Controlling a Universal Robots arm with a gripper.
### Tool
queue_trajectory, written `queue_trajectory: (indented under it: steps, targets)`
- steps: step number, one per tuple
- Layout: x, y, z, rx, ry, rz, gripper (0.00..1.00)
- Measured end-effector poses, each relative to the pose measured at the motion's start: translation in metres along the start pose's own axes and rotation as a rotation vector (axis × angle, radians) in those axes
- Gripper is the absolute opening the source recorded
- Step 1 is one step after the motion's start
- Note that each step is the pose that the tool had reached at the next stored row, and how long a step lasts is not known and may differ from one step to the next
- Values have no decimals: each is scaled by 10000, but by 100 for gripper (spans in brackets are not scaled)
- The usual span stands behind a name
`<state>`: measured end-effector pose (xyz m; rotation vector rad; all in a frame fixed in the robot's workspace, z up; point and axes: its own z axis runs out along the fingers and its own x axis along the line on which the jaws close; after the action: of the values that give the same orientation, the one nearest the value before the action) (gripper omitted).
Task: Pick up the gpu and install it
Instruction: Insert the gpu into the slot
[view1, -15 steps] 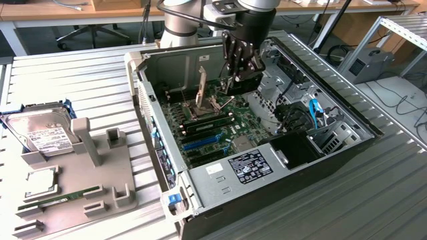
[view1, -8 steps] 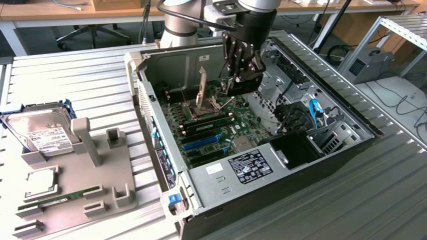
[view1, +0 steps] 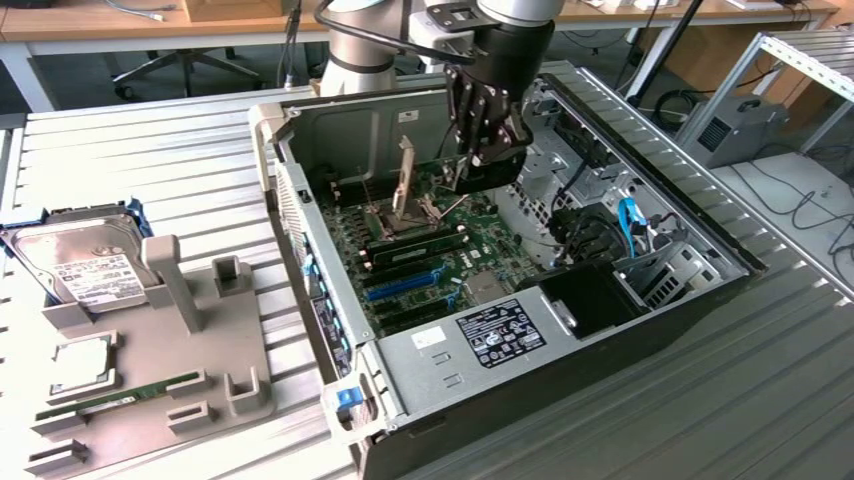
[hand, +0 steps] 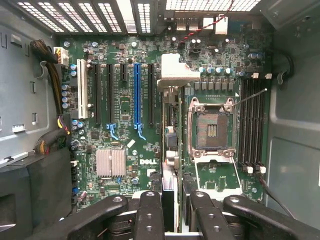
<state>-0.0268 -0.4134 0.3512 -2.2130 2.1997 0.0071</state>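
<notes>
Exterior view. The arm (view1: 363, 40) descends from the top of the frame, its black wrist pointing almost straight down into an open computer case (view1: 667, 300) that lies on its side on a ribbed metal surface (view1: 147, 160). The gripper (view1: 478, 165) hangs over the motherboard (view1: 441, 245), near the upper part of the case interior. Its jaws are pinching the gpu (view1: 483, 172), which shows as a dark slab held on edge between the fingers, its lower edge above the board beside the processor socket (view1: 404, 215). A silver-grey power supply with a white label (view1: 501, 335) sits at the near end of the case. On the exterior view's left, a grey parts tray (view1: 160, 400) carries a silver hard drive (view1: 83, 265), a processor chip (view1: 83, 362) and a thin green RAM stick (view1: 120, 397).

Wrist view. The camera looks straight down the tool onto the motherboard (hand: 125, 60). The black fingers (hand: 150, 215) frame the near edge of the picture, with the gpu (hand: 171, 150) clamped between them and seen edge-on as a narrow vertical strip running away from the camera, its pale bracket end farthest off. The card stands just beside the open processor socket (hand: 212, 125), apart from the blue expansion slot (hand: 137, 92) and the black slots next to it. A finned heat sink (hand: 111, 162) lies near the blue slot's end.
</notes>
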Motion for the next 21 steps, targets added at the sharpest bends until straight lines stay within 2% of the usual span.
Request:
queue_trajectory:
  steps: [21]
  targets:
    - [46, 0, 9, 0, 0, 0, 26]
